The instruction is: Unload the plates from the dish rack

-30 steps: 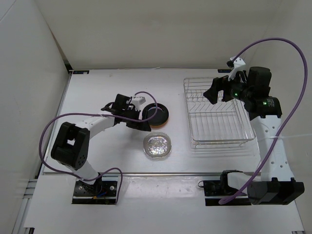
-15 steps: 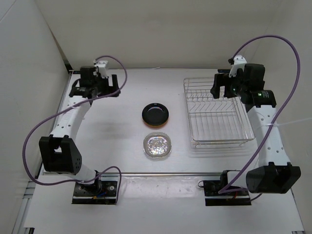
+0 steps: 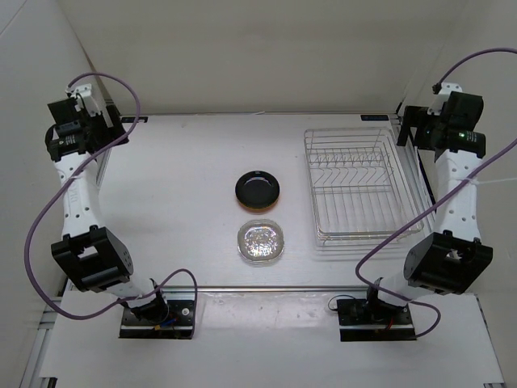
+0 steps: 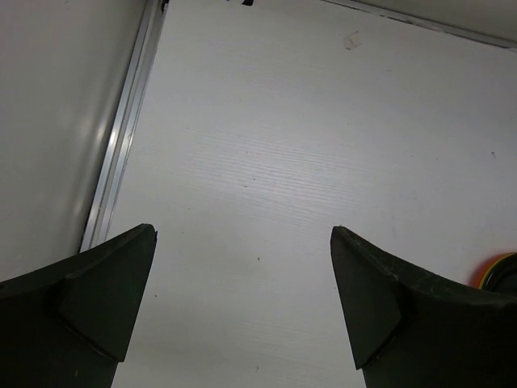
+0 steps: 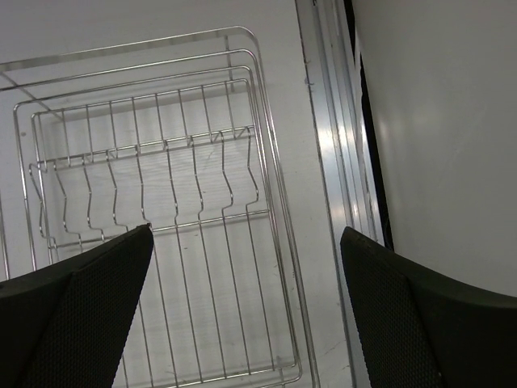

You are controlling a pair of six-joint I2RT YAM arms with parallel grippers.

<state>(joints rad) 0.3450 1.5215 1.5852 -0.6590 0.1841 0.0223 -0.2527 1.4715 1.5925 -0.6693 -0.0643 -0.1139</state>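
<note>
Both arms have swung to the far desk (image 3: pixel 186 210) corners, left claw (image 4: pixel 242 234) and right claw (image 5: pixel 246 234) wide, empty. Left of the silver wire dish rack (image 3: pixel 359 132) lie the glossy black round plate (image 3: pixel 258 189) and the clear round plate (image 3: pixel 260 242).

Left half of counter (image 3: pixel 170 202) was open. black plate (image 3: pixel 258 189) and clear plate (image 3: pixel 260 242) sat mid-counter, near each other; dish rack (image 3: pixel 361 187) took the right side; walls (image 3: pixel 32 81) hemmed both edges.

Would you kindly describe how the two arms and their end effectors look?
The left arm and right arm have white links, black joints and a looping purple cable each. The left end effector and right end effector have dark wedge-shaped fingers.
</note>
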